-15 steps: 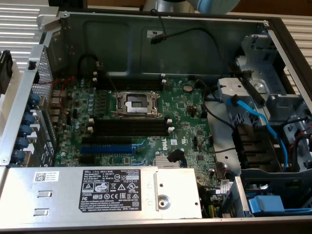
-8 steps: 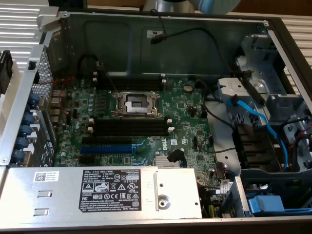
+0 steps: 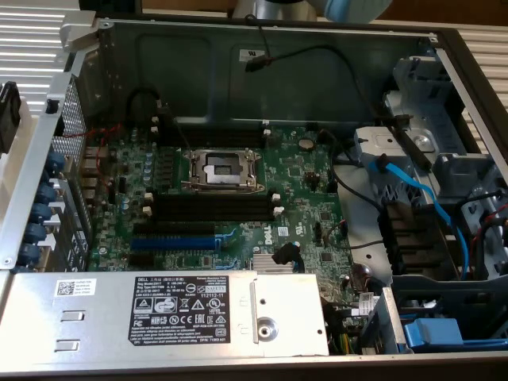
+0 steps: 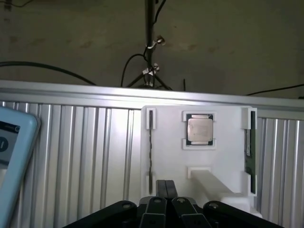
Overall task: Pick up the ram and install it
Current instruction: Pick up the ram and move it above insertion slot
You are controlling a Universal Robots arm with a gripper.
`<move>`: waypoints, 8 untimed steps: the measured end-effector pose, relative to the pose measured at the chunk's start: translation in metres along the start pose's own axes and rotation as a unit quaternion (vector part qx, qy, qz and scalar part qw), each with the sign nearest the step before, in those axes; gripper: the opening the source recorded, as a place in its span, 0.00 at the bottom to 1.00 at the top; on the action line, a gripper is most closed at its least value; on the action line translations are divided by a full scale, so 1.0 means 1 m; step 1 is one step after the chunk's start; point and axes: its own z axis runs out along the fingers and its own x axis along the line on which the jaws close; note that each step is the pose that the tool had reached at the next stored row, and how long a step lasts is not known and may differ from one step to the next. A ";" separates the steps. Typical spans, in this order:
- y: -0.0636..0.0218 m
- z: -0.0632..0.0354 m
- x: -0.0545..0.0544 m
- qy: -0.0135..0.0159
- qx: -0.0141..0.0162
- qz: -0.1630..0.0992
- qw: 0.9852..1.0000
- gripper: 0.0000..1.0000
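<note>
Ram (image 4: 249,152): dark-green stick, stood on edge in a side slot of the white holder (image 4: 171,156), apart from the processor chip (image 4: 199,129).
Judged light, stiff, thin and fragile; best taken by the long bare edges at mid-length, contacts left untouched. Gripper (image 4: 166,183) is seen with fingers together, nothing held, by the holder's edge. Black memory slots (image 3: 210,205) are seen unfilled.

The gripper (image 4: 164,186), jaws pressed together, faces a white holder (image 4: 171,152) carrying a processor (image 4: 199,129) and the ram (image 4: 248,148).
</note>
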 end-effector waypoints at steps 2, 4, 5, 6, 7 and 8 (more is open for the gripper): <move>-0.0003 0.0036 0.000 0.000 0.000 0.000 1.000 0.10; -0.0005 0.0090 0.000 0.000 0.000 0.000 1.000 0.10; -0.0005 0.0108 0.000 0.000 0.000 0.000 1.000 0.10; -0.0006 0.0127 0.000 0.000 0.000 0.000 1.000 0.10; -0.0006 0.0145 0.000 0.000 0.000 0.000 1.000 0.10; -0.0007 0.0164 0.000 0.000 0.000 0.000 1.000 0.10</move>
